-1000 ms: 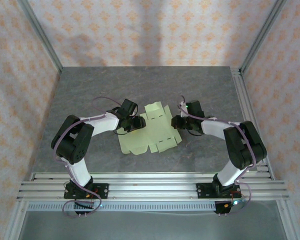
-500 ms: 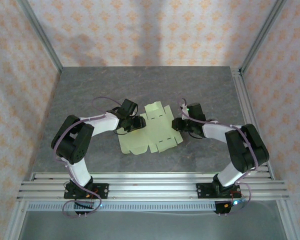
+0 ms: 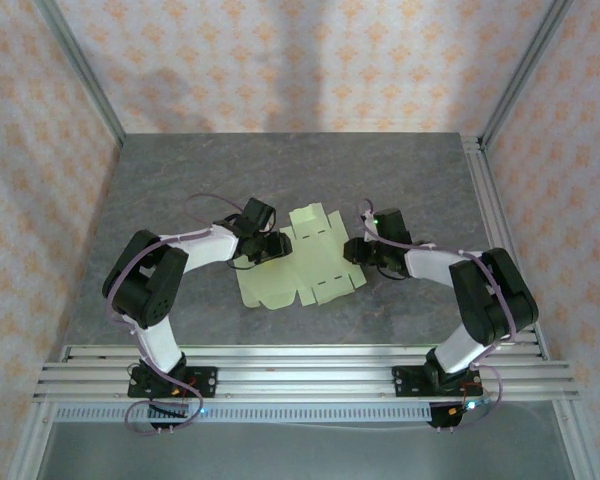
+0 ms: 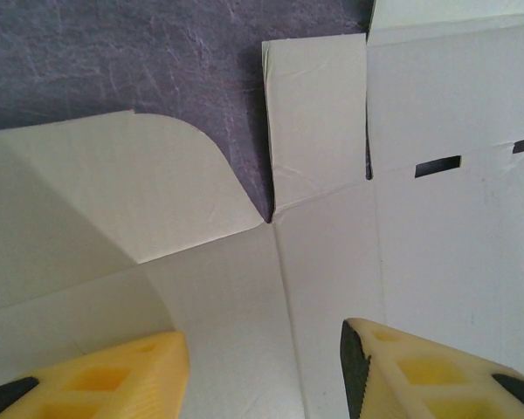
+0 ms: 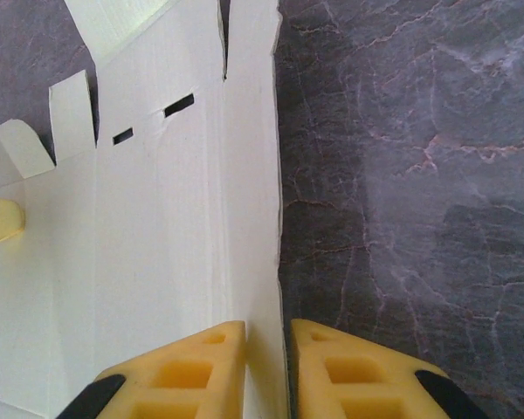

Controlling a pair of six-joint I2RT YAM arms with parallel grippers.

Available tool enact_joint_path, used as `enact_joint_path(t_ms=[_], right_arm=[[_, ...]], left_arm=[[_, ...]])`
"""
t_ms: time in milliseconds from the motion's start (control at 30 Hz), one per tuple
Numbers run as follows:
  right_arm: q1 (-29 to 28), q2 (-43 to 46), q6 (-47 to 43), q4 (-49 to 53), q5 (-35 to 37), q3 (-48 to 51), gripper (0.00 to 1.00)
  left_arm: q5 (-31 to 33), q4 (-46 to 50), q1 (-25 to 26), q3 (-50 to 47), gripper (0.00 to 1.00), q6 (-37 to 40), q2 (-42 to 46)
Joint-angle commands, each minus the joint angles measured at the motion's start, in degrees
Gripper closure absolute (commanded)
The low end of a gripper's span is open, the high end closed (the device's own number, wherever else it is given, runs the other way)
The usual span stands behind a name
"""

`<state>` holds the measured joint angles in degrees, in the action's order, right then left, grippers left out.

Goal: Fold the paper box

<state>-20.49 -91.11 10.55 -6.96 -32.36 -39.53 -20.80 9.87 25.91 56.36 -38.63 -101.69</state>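
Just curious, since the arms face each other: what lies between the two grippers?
In the top view, the flat paper box lies on the table between the left gripper and the right gripper.

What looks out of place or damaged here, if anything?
Nothing damaged or spilled. The paper box is an unfolded sheet lying askew on the table, and a small tab curls upward.

I see the paper box (image 3: 305, 262) as thin, matt, pale green card, smooth with crisp creases; the desk (image 3: 300, 170) has a dull grey, veined, stone-look surface; the left tool (image 4: 262, 349) has yellow, faintly waxy plastic fingers (image 4: 113, 380); the front rails (image 3: 300, 375) are bare brushed metal.
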Motion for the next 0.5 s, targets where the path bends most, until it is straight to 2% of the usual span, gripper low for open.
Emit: enact_joint_path(t_ms=[0, 33, 200, 400, 467], right_arm=[[-0.48, 0.3, 0.18, -1.98, 0.43, 1.05, 0.79], [-0.55, 0.34, 0.15, -2.0, 0.54, 1.12, 0.8], [-0.52, 2.02, 0.7, -3.14, 1.3, 2.1, 1.0], [-1.96, 3.79, -1.05, -0.72, 6.02, 1.28, 1.0], [-3.1, 4.03, -2.87, 2.2, 10.35, 0.09, 1.0]], left_arm=[[1.37, 0.98, 0.72, -0.9, 0.49, -0.01, -1.18], [1.32, 1.08, 0.72, -0.8, 0.49, 0.05, -1.15], [1.45, 1.15, 0.76, -0.81, 0.49, -0.04, -0.89], [0.58, -0.2, 1.24, -1.12, 0.45, 0.49, 1.3], [0.66, -0.38, 1.47, -1.09, 0.43, 0.54, 3.19]])
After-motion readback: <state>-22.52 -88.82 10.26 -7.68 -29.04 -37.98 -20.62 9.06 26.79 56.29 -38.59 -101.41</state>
